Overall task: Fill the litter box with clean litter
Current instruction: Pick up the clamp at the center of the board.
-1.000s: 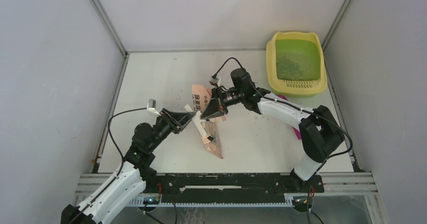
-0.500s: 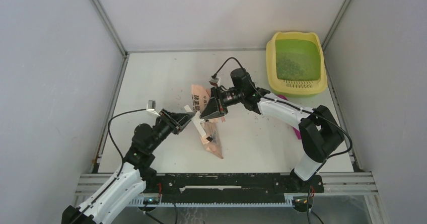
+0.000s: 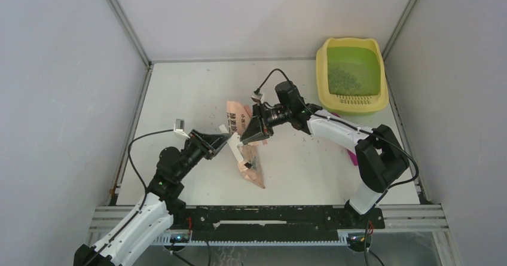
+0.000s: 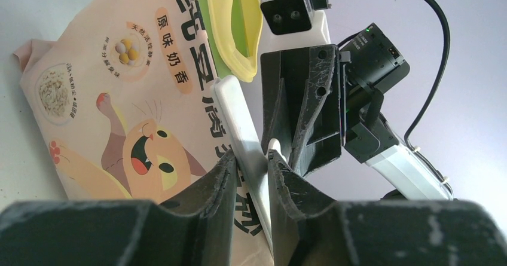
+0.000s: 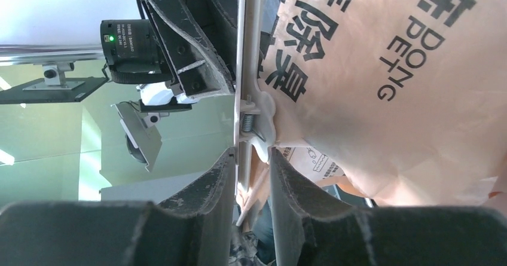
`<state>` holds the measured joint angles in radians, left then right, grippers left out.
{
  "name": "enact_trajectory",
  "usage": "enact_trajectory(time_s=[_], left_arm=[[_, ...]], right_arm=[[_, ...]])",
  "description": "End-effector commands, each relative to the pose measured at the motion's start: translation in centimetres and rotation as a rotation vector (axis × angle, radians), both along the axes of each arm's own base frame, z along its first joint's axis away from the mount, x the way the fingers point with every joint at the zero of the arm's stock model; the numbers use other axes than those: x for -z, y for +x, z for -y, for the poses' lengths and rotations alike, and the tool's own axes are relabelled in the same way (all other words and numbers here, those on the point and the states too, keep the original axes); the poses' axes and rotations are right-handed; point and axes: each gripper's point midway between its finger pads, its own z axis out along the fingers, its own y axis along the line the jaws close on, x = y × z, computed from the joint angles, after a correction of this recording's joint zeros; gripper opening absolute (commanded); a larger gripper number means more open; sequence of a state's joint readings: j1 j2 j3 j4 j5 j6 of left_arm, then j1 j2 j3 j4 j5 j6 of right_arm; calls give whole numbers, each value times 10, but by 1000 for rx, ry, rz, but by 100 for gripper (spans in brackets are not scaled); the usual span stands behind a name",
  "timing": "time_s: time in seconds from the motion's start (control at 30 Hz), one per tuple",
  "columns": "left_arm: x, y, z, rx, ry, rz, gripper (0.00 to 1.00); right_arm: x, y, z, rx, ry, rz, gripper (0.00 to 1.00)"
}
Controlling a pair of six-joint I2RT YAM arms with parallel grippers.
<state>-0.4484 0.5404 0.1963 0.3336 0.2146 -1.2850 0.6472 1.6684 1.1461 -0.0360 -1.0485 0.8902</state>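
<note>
Peach-pink litter bag (image 4: 113, 92) lies mid-table with a white clip (image 4: 238, 119) clamped across its mouth, and both arms meet at that clip from opposite sides. The left gripper (image 4: 250, 158), reaching in from the near left, is clenched on the clip's long bar. The right gripper (image 5: 251, 155), coming in from the far right, straddles the clip's spring-hinge end; whether it pinches the clip or merely brackets it cannot be told. In the top view the clip's long axis runs diagonally across the bag, from far left to near right, and each set of jaws crosses it. The litter box (image 3: 353, 103) sits in the far right corner, well apart from the bag, with a thin scatter of litter (image 3: 342, 78) in its green basin. The right arm is the nearer to the box, so freeing the clip looks like the step in hand before any pour toward that corner.
</note>
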Motion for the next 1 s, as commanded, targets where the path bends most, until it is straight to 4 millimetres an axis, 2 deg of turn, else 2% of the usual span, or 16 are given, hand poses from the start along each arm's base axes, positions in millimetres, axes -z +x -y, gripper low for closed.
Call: enact_trajectory(time_s=[0.0,0.1,0.57,0.87,0.97], left_arm=[[1,-1,-1,5,-13,12,29],[1,-1,-1,5,-12,11,29],[1,-1,-2,4,-13,10,29],[2,-1,-2,4,-13,8,29],[2,-1,-2,4,-14,9,29]], right_arm=[[-10,2,4,2,23,59,35],[-9,3,4,3,20,59,39],[-17,4,-6,-7,70,67,42],[-11,5,-8,-7,62,51,43],[-8,7,-8,0,52,54,48]])
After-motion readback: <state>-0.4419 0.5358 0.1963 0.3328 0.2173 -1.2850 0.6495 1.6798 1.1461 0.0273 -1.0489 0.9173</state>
